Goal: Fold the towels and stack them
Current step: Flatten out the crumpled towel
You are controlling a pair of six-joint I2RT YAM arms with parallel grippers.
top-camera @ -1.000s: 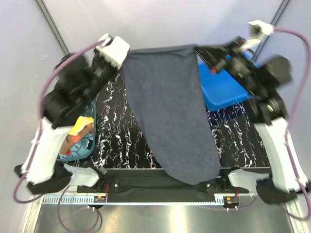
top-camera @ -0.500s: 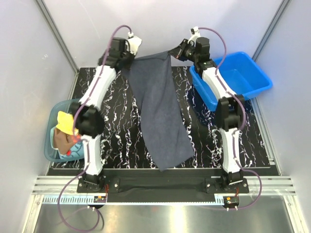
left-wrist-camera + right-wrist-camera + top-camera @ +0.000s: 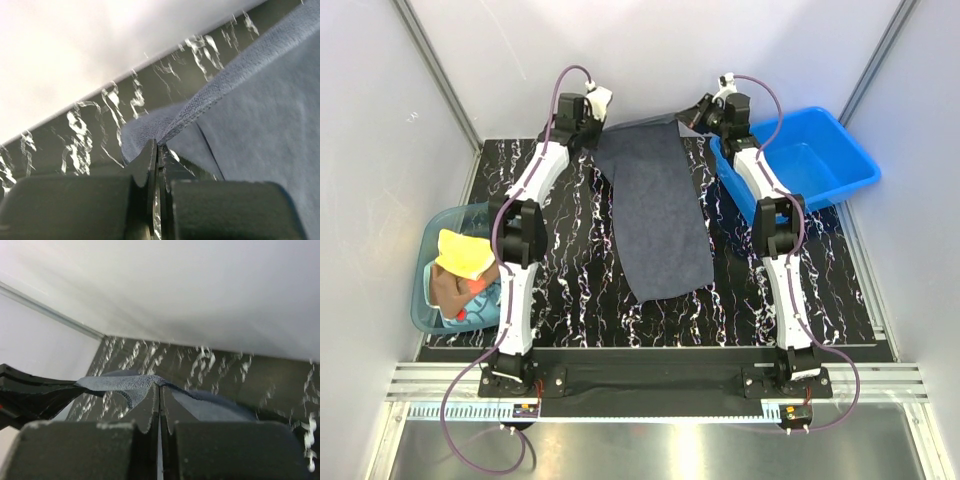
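Observation:
A dark slate-blue towel [image 3: 655, 210] lies with its near part on the black marbled table [image 3: 570, 260] and its far end held up, running from the far edge towards the middle. My left gripper [image 3: 596, 128] is shut on its far left corner [image 3: 150, 131]. My right gripper [image 3: 686, 118] is shut on its far right corner [image 3: 131, 384]. Both arms reach to the back of the table. A pale yellow towel [image 3: 463, 252] and a brown towel [image 3: 452, 290] lie bunched in the translucent teal tub [image 3: 428, 300] at the left.
A rigid blue plastic bin [image 3: 800, 165] stands at the back right, beside my right arm. White walls close the back and both sides. A metal rail runs along the near edge.
Both arms have swung from high above the table down and out to its far edge. The slate-blue towel hung between them and now lies only partly on the table, its far end still held up.

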